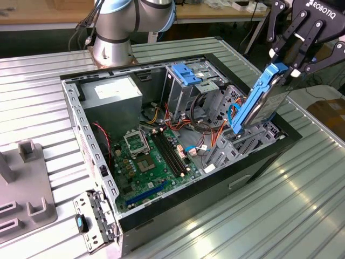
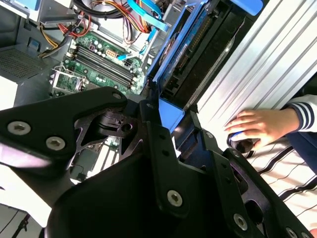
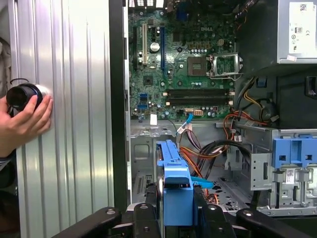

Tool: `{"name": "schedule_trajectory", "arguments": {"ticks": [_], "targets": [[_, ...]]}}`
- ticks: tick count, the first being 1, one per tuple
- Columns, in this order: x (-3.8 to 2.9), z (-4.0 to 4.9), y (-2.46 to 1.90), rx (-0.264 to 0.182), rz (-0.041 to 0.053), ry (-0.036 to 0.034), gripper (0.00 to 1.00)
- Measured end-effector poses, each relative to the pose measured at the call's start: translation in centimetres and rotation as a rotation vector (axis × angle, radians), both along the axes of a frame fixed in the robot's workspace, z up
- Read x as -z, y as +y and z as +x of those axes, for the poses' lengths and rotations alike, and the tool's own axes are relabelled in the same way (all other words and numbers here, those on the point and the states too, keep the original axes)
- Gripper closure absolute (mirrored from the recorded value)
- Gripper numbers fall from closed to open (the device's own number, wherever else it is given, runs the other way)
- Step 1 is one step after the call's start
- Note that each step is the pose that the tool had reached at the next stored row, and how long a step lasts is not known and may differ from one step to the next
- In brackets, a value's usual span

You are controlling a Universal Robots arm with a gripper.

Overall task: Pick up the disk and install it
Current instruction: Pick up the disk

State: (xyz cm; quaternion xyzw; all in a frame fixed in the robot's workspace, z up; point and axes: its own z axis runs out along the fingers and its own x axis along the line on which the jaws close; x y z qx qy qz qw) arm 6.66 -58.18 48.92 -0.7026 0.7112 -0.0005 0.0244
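Observation:
The disk (image 1: 263, 102), a grey drive in a bright blue carrier rail, hangs tilted on edge over the end of the open computer case (image 1: 215, 178) at the exterior view's right. My gripper (image 1: 284, 70) is shut on its upper end. The disk's lower end dips just inside the case, beside orange and blue cables and a metal bay (image 1: 245, 144). In the first wrist view the blue rail (image 3: 176, 181) sits between my black fingers (image 3: 143, 218). In the second wrist view the disk (image 2: 185, 54) points down into the case.
Inside the case lie a green motherboard (image 1: 148, 159), a power supply (image 1: 110, 100) and a drive cage with a blue bracket (image 1: 186, 75). A person's hand (image 3: 25, 121) rests on a black knob on the ribbed metal table beside the case. A grey fixture (image 1: 21, 189) stands at the exterior view's left.

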Motion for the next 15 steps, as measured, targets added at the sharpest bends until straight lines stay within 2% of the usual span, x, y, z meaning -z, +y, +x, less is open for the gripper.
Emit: {"name": "schedule_trajectory", "arguments": {"ticks": [4, 6, 10, 15], "targets": [[0.63, 0.00, -0.05, 0.000, -0.0001, -0.0003, 0.63], [1.19, -0.03, -0.06, 0.000, 0.0000, -0.0004, 0.63], [1.31, -0.04, 0.04, 0.000, 0.0025, -0.0005, 0.63], [1.91, -0.04, 0.16, 0.000, 0.0033, -0.0005, 0.63]]}}
